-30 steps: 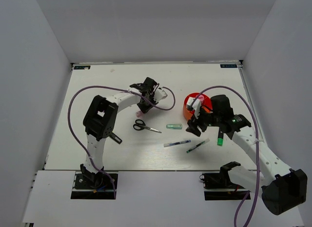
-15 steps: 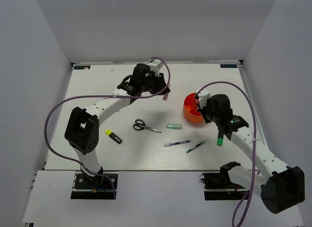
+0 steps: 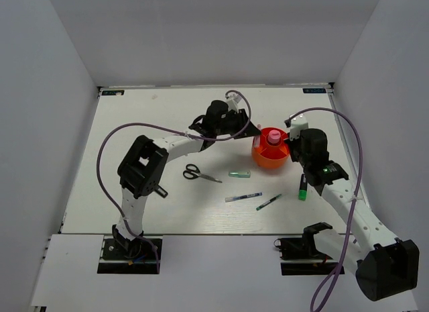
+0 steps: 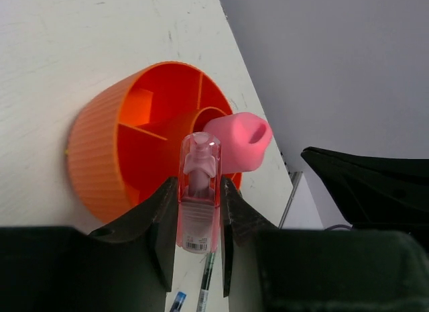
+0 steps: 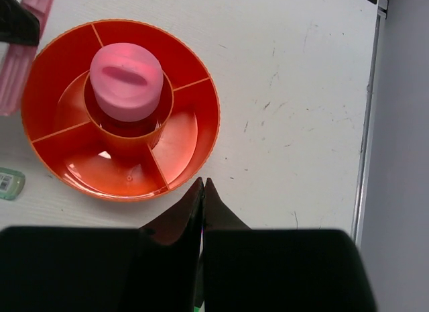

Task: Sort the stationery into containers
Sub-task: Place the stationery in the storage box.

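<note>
Pink piece [image 4: 198, 206] — clamped in left tool [image 4: 198, 186], beside cup [image 4: 100, 158]

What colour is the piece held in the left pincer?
The piece is translucent pink; the left wrist view shows it best.

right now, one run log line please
left end effector: shut on pink piece beside orange cup | right end effector: shut, empty, near cup rim | glue tube: in cup centre | scissors: outside cup

White table [image 3: 134, 117], orange cup [image 3: 267, 162], scissors [image 3: 200, 173], blue-white pen [image 3: 243, 197], green pen [image 3: 268, 202], green highlighter [image 3: 303, 188], pale-green piece [image 3: 239, 173]
</note>
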Robot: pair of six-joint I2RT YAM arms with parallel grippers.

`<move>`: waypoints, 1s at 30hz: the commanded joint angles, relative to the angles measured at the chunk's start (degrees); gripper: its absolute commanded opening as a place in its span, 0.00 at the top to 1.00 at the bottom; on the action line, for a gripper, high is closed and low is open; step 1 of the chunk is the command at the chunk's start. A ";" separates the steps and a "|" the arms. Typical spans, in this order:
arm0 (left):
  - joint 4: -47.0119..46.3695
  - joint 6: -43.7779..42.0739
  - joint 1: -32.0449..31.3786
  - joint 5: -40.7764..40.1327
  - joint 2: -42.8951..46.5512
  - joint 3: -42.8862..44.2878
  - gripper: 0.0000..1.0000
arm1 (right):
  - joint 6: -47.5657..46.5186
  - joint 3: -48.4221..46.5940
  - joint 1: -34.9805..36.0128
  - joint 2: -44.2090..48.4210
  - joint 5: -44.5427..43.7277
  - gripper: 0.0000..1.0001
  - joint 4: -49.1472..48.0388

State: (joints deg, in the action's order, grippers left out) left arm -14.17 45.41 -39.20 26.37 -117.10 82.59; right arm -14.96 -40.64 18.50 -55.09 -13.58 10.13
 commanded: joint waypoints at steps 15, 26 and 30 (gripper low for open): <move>5.21 -8.14 -3.16 -7.12 -1.90 6.45 0.96 | 2.39 0.74 -2.94 2.36 3.65 1.00 -1.87; 7.41 -12.10 -3.16 -8.18 -4.98 10.14 0.89 | 2.74 0.92 -3.91 2.36 5.85 1.00 -1.43; 7.93 -13.76 -3.08 -8.97 -5.24 9.96 0.82 | 2.74 1.00 -4.35 2.62 6.38 1.00 -1.52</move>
State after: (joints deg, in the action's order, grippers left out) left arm -6.42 33.95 -42.35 18.44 -123.28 90.50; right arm -12.80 -40.32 14.76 -53.82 -8.19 10.11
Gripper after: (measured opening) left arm 0.353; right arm 0.001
